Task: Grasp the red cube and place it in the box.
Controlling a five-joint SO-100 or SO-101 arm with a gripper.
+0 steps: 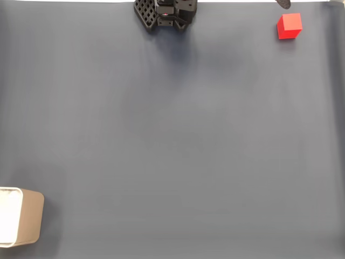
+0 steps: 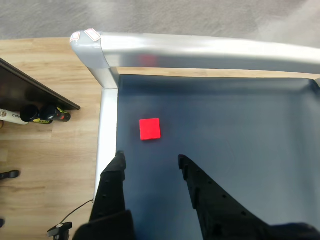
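One red cube point(image 2: 150, 129) (bright, plain-faced) on dark mat; gripper point(image 2: 151, 163) spread.

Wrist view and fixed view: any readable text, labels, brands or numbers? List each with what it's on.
No text reads in full.
"Col": a partial word, cut off by the picture's left edge, on a pale bottle lying on the wooden floor.
Red-and-white stickers on the silver metal table frame's corner: print too blurred to read.
Small bright red cube, tan cardboard-coloured box, black gripper: no visible markings.
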